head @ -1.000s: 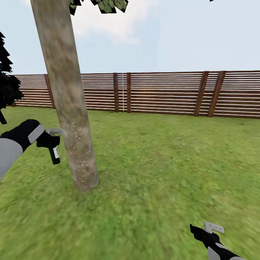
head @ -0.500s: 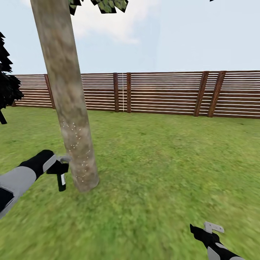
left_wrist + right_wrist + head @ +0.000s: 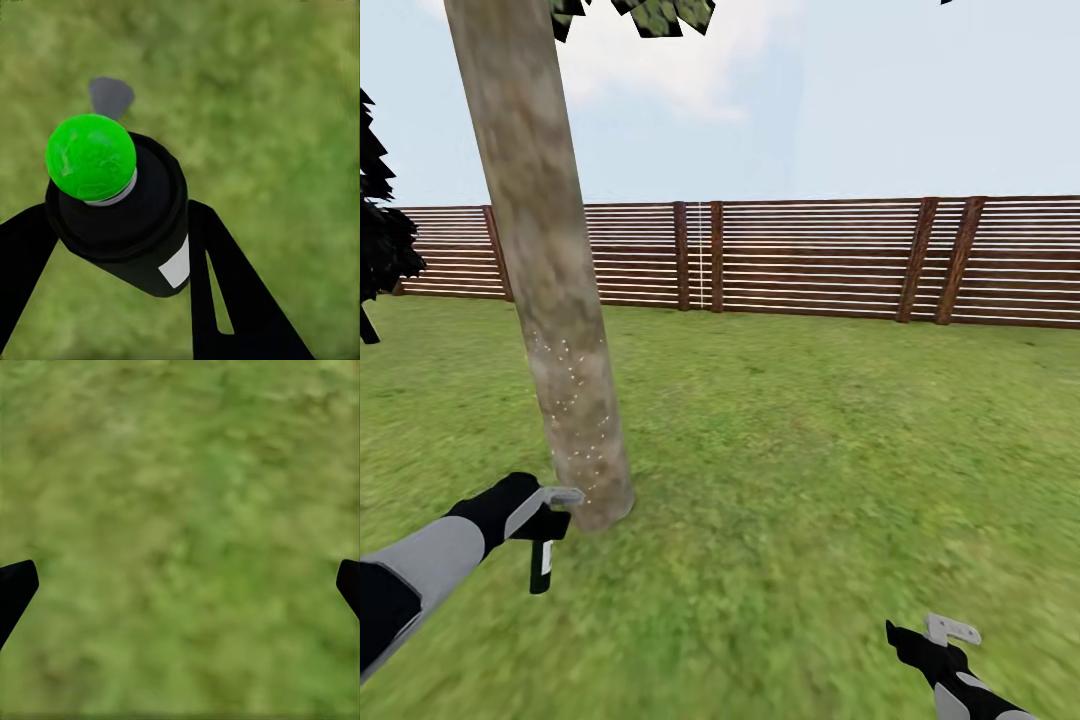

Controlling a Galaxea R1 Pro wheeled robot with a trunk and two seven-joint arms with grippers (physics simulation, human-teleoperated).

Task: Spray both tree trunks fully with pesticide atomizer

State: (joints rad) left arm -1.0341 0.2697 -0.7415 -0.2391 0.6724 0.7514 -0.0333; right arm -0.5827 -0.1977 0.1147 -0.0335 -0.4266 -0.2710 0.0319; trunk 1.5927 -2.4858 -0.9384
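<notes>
At the far left of the head view a dark narrow tree stands by the fence; it is not one of the 2 trees to be treated.

Next comes the left gripper, low beside the foot of the tree trunk. It is clamped on the sprayer, which hangs downward from the fingers toward the grass. In the left wrist view the sprayer sits squeezed between the 2 dark fingers, its cap showing bright green, with lawn beneath. Holding it this low and just beside the bark probably serves to reach the base of the trunk, the part nearest the ground.

The trunk itself leans slightly and carries a scatter of pale specks across its lower part, from about mid-height in the picture down to near its foot. Above that band the bark looks bare and mottled, so I judge the coverage of this tree to be partial. Only 1 of the 2 broad trunks can be seen here.

To the right, open lawn runs back to the slatted fence. At the lower right the right gripper hovers over the grass, well apart from the tree. In the right wrist view its fingertips stand wide apart with nothing between them, idle while the left arm works.
</notes>
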